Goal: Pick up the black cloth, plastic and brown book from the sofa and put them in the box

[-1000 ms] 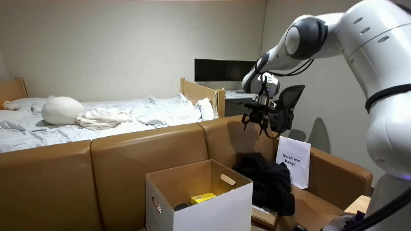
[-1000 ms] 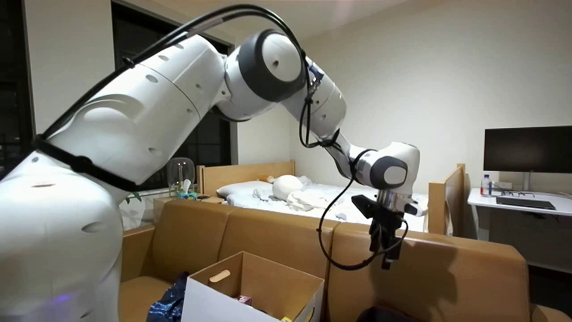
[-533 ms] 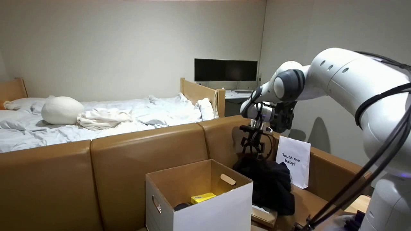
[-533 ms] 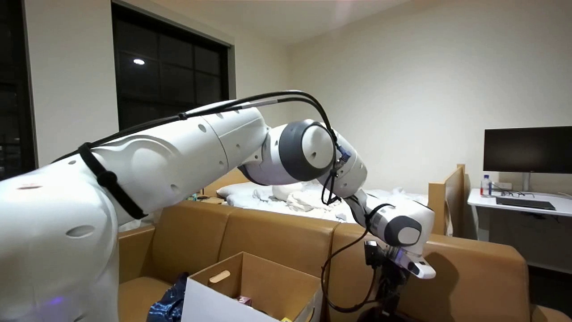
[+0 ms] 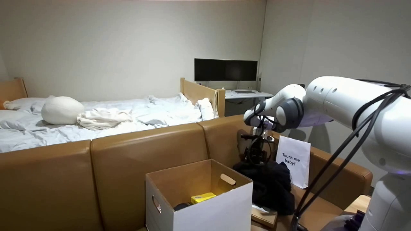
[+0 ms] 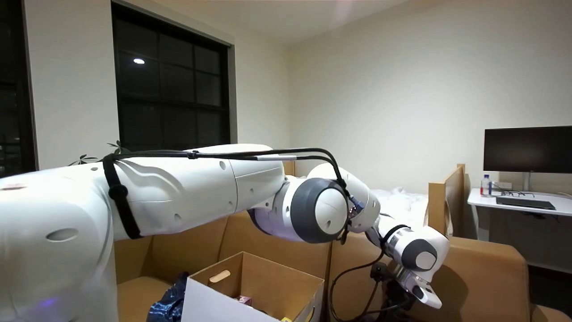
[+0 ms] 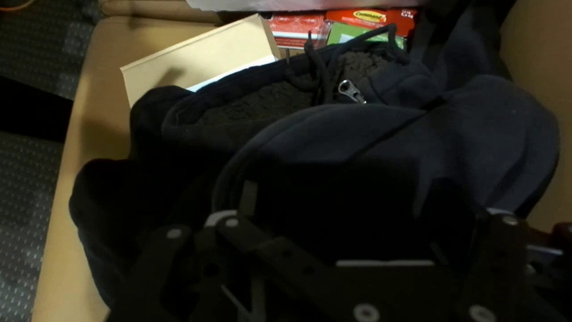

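In an exterior view, a white cardboard box with a brown inside stands on the tan-brown leather sofa, a yellow rectangular packet in it. Just beside the box lies the soft, matte black cloth, the black metal gripper at its upper end. The flat tan-brown book is right next to the box, partly covered by the cloth. Farther from the box, a white printed card leans upright.

In an exterior view, a shiny dark-blue bundle sits close to the box, on the side away from the gripper.

In the wrist view, the gripper is spread wide over the cloth; whether it touches, I cannot tell. Near the box lies a red packet lettered "Command".
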Motion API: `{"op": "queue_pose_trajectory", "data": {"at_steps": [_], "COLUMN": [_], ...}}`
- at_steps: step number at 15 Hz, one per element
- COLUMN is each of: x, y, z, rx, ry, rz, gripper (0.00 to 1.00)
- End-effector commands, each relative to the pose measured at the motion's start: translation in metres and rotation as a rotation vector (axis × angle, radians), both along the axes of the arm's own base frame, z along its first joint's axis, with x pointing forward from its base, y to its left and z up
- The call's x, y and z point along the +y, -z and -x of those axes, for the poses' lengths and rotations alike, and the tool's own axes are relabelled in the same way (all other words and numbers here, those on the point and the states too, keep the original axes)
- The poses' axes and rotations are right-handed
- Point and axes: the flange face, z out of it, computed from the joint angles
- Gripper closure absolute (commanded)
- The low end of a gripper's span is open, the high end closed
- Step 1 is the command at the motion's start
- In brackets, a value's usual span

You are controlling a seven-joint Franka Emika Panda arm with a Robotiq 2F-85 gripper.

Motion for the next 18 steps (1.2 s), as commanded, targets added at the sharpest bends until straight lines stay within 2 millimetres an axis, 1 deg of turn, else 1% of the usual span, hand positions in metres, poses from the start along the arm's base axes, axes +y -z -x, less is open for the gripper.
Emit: {"op": "queue_pose_trajectory", "data": {"at_steps": [1,2,4,6,7,10,11,12,14,15,18], "x": [0.005,0.007,0.006,0.004,0.003,0.003,0.003,0.004,-0.001,-0.003,-0.01], "y": [-0.004,-0.009,-0.017,-0.021,-0.021,-0.024,-0.027,-0.041,-0.079,-0.091,-0.142], "z": [-0.023,-0.033,-0.046,-0.05,-0.05,-0.039,-0.036,-0.032,-0.027,-0.027,-0.036], "rx": [-0.074,-0.113,-0.179,-0.211,-0.209,-0.169,-0.161,-0.132,-0.059,-0.038,0.006], "ry": [0.073,0.088,0.109,0.116,0.114,0.029,-0.02,-0.08,-0.166,-0.198,-0.24], "rz": [0.052,0.079,0.128,0.144,0.147,0.054,0.03,0.017,0.059,0.083,0.241], "gripper": [0.33,0.42,0.55,0.68,0.73,0.94,0.95,0.98,0.99,0.96,0.96]}}
